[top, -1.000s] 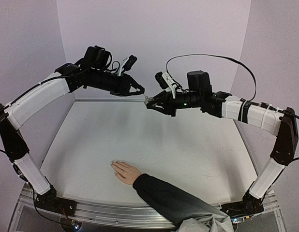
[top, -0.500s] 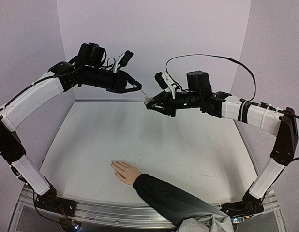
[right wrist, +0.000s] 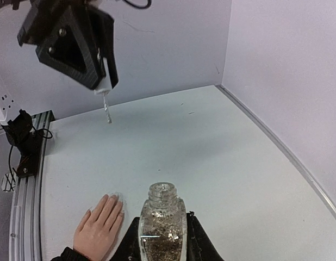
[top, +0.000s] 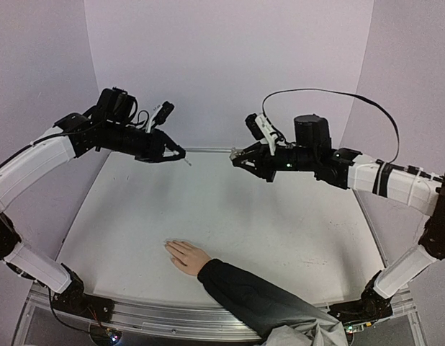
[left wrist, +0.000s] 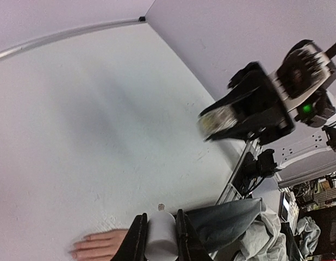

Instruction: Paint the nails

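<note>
Two claws are held above the hand (top: 185, 256): left claw (top: 177, 153) clenched on a white brush cap (left wrist: 160, 239), right claw (top: 236, 155) grasping an open glass bottle (right wrist: 161, 193) holding glittery polish (right wrist: 162, 242).

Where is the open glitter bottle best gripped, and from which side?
The bottle by its wide body, from the base end, one finger each side, as the right gripper holds it: this leaves the narrow open neck clear.

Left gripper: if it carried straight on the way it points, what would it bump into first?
The left gripper probably meets bare table, short of the right gripper; depth unclear.
</note>
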Robot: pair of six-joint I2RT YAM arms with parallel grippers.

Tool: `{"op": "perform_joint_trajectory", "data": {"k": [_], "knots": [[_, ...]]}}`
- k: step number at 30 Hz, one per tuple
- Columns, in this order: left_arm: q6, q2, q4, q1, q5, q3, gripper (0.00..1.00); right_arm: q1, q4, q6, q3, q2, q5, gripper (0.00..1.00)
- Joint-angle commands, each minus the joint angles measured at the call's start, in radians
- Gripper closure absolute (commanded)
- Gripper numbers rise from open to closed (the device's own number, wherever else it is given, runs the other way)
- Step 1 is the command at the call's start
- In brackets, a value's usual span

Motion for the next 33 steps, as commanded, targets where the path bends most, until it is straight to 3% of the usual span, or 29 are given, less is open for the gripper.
{"op": "perform_joint_trajectory", "data": {"k": [1, 13, 21, 33], "knots": [[-0.050, -0.119, -0.002, 0.015, 0.019, -0.157, 1.00, 0.005, 0.114, -0.006, -0.073, -0.159, 0.128, 1.00], [-0.146, -0.276, 0.120, 0.015, -0.046, -0.647, 1.00, 0.006, 0.176, -0.027, -0.187, -0.359, 0.286, 1.00], [-0.184, -0.301, 0.203, 0.016, -0.062, -0.780, 1.00, 0.006, 0.147, -0.029, -0.211, -0.419, 0.347, 1.00], [-0.209, -0.220, 0.259, 0.012, -0.052, -0.828, 1.00, 0.006, 0.135, -0.050, -0.216, -0.419, 0.367, 1.00]]}}
